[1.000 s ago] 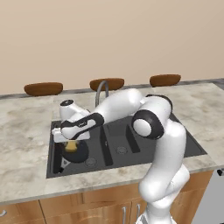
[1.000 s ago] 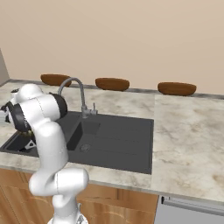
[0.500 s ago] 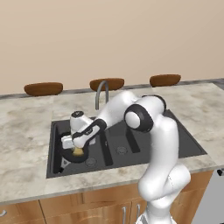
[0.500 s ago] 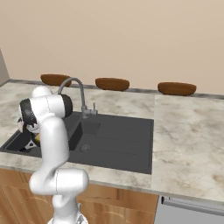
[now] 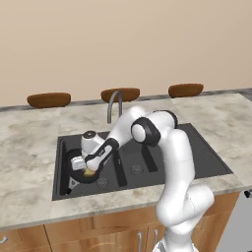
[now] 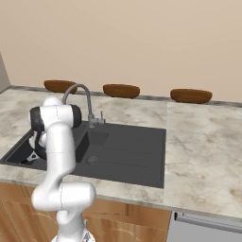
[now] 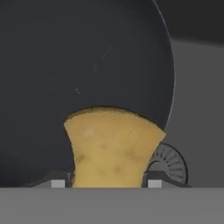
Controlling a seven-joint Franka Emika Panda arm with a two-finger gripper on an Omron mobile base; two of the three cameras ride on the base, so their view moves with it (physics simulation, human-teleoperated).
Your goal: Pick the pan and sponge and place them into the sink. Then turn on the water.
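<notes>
over the pan (image 7: 83,57) in the sink (image 5: 197,152) — tool (image 7: 106,183) grips the sponge (image 7: 111,146).

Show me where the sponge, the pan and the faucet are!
sponge (image 7: 111,148), hand view, middle of its yellow face.
pan (image 7: 78,61), hand view, its dark flat bottom.
faucet (image 5: 113,101), left base view, top of its curved neck.

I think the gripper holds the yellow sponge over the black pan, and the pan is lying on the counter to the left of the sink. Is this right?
Not quite. The gripper does hold the sponge over the pan, but the pan lies inside the sink, in its left basin, not on the counter. The left base view shows this.
</notes>
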